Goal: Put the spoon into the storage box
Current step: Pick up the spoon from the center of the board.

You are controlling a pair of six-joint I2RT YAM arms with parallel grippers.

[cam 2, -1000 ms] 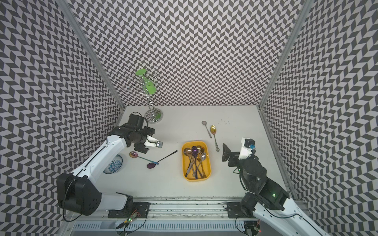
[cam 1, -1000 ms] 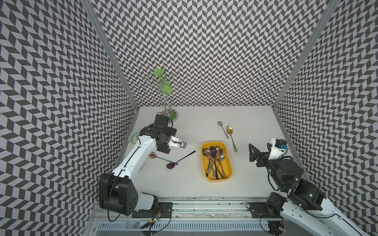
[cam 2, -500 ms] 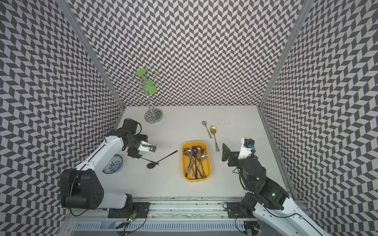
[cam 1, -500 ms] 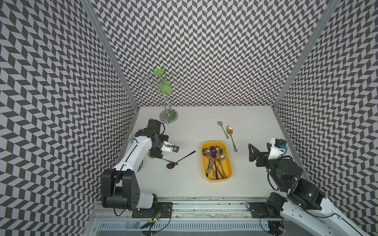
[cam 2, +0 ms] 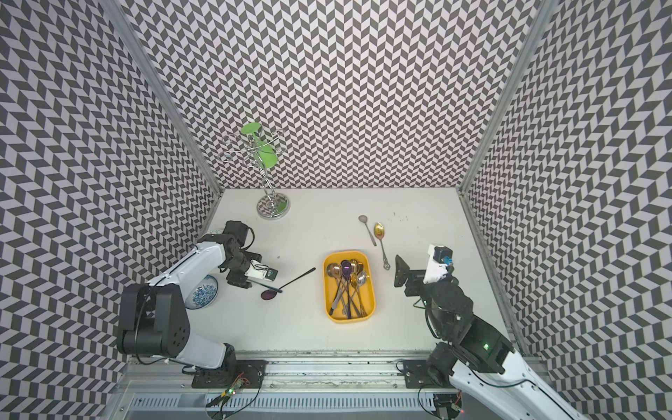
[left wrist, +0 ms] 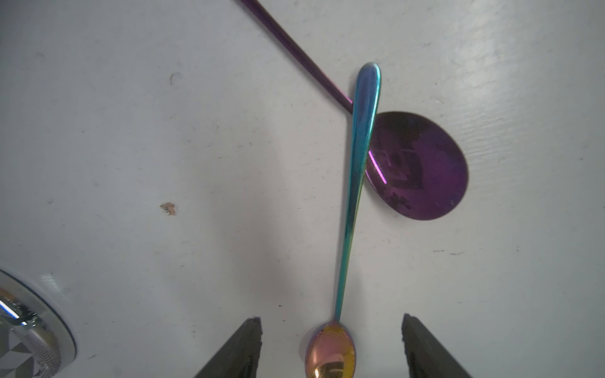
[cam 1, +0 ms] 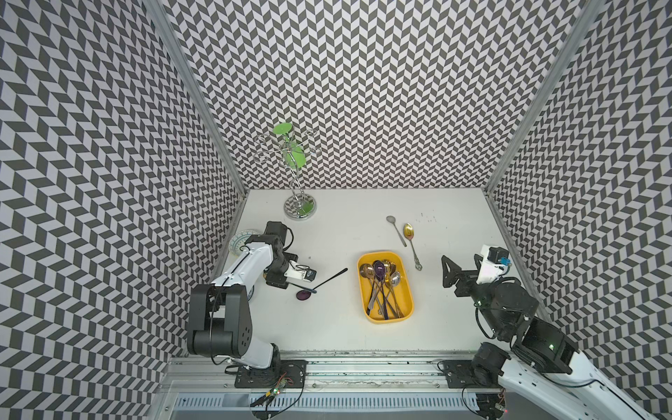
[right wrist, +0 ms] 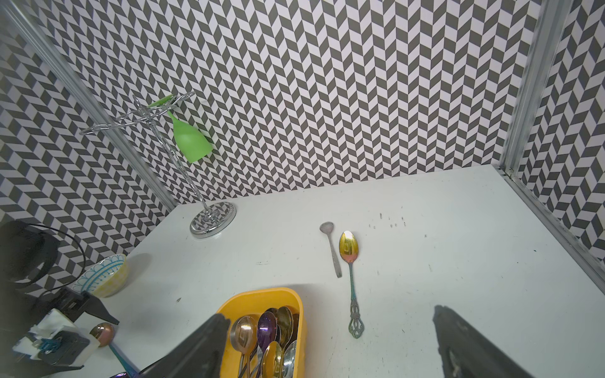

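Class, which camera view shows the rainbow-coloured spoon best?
The left wrist view: the rainbow spoon shows nearly whole, handle lying over the purple spoon. Both top views show only its handle end; the right wrist view, mostly its bowl.

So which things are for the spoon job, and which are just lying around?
For the job:
- storage box, already holding spoons
- rainbow spoon, its bowl between the open jaws of the left gripper
- purple spoon, crossed under the rainbow handle
- silver spoon and gold spoon, outside the box

Just lying about:
- patterned bowl
- chrome rack
- green glass hanging on it
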